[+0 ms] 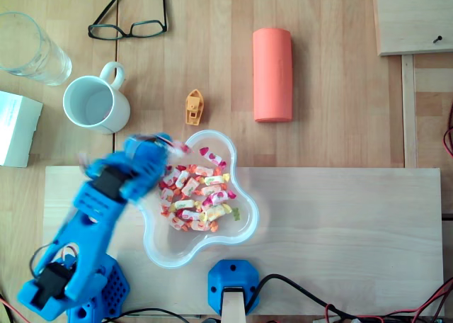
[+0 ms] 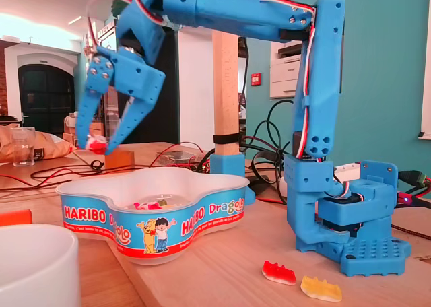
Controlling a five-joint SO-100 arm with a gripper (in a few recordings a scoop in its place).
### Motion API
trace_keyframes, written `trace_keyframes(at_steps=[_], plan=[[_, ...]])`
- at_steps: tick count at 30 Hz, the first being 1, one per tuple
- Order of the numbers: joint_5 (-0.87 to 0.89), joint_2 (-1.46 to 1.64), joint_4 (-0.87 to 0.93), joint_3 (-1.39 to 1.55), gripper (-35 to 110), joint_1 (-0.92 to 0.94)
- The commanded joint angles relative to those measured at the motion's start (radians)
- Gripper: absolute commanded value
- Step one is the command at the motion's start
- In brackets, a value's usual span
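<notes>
In the overhead view the hand (image 1: 167,145) and the forearm are blurred, so we cannot separate the two fingers there. The arm also covers the left rim of the clear Haribo bowl (image 1: 173,248). In the fixed view the hand (image 2: 96,146) hangs above the bowl's (image 2: 121,219) left end with its fingertips (image 2: 112,144) pointing down. They are pinched on a red-and-white wrapped sweet (image 2: 98,144), which is well clear of the rim.

From above, the sweet (image 1: 181,148) is only a short red-and-white smear at the bowl's upper-left lobe. Its long axis seems to run roughly left to right, with the free end towards the bowl's middle. From the side it looks about level, but it is too small for us to tell which end is which.

The bowl wall hides most of the pile of sweets (image 1: 198,195) in the fixed view, where only a few (image 2: 151,205) show.

A white mug (image 2: 30,266) is cut off at the lower left corner of that view, and a red gummy bear (image 2: 279,272) and a yellow gummy bear (image 2: 321,288) lie on the surface by the arm's base.

From above, the mug (image 1: 95,105), an orange toy boat (image 1: 194,107) with its bow pointing away from the bowl, and an orange cylinder (image 1: 272,75) lie beyond the bowl. A drinking glass (image 1: 28,47) is clipped by the left edge.
</notes>
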Motion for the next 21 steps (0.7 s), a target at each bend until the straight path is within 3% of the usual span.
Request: trace_keyframes(at_steps=[1, 13, 21], plan=[[0.080, 0.031, 0.009, -0.049, -3, -0.110], [0.479, 0.026, 0.006, -0.043, -3, -0.446], [0.561, -0.061, -0.009, -0.044, -3, -0.555]])
